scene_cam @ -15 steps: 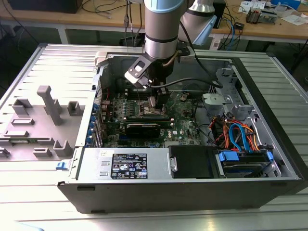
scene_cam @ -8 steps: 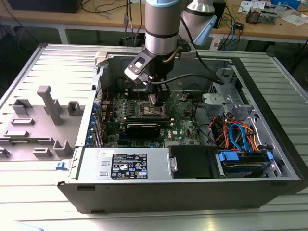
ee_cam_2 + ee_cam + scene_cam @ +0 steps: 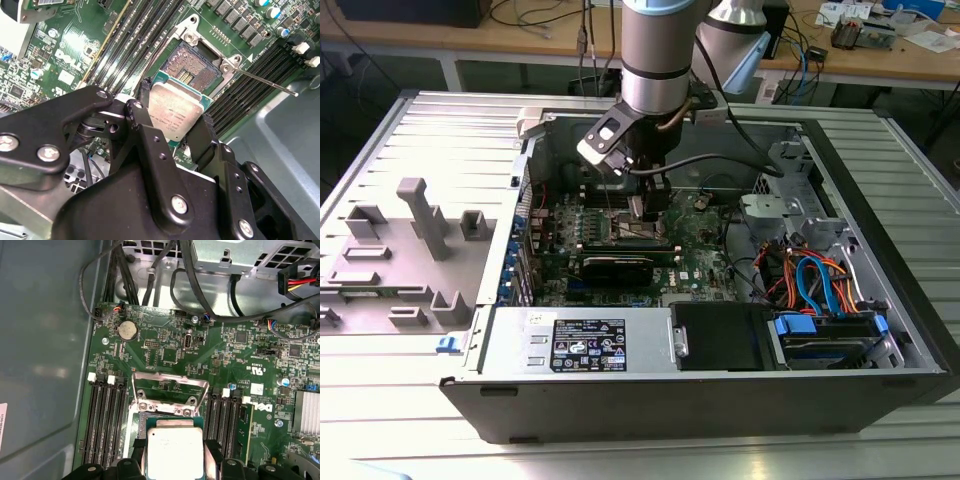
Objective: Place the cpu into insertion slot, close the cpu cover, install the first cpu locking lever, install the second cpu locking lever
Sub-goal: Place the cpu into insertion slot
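Note:
My gripper (image 3: 650,207) hangs inside the open computer case, just above the green motherboard (image 3: 705,250). It is shut on the cpu (image 3: 175,112), a flat silver-topped chip pinched by its edges between the two black fingers (image 3: 142,97). In both wrist views the cpu (image 3: 173,452) hovers partly over the insertion slot (image 3: 192,67), a dark square socket whose contact field lies bare. The cpu cover (image 3: 150,376) stands swung open beyond the insertion slot (image 3: 162,417). One thin metal locking lever (image 3: 265,81) sticks out sideways from the socket corner, unlatched.
Long black memory slots (image 3: 102,415) flank the socket on both sides. Black cables (image 3: 200,295) cross the case wall behind the board. A dark expansion card (image 3: 615,265), a power supply (image 3: 585,340) and a drive bay with blue and orange cables (image 3: 820,285) sit nearby. A grey fixture (image 3: 415,240) lies at the exterior view's left.

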You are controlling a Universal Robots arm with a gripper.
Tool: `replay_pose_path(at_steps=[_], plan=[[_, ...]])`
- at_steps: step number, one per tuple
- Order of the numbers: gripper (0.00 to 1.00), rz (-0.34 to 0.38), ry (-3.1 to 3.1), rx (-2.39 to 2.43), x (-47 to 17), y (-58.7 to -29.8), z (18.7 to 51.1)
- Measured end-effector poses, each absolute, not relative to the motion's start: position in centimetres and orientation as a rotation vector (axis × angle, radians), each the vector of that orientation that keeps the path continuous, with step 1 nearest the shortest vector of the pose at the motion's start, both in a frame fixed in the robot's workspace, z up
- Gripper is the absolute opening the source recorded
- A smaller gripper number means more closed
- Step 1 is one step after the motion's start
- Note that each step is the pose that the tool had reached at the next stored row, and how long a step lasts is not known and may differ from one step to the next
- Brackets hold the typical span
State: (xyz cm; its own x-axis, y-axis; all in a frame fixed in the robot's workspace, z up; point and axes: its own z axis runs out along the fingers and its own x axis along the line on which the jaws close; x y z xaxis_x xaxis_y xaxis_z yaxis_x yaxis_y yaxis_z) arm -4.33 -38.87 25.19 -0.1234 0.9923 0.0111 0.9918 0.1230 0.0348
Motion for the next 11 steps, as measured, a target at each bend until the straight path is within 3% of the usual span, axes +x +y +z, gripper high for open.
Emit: replay_pose_path(at_steps=[11], plan=[[0.55,0.055,2.341,2.070,-4.79,-38.84,25.03]])
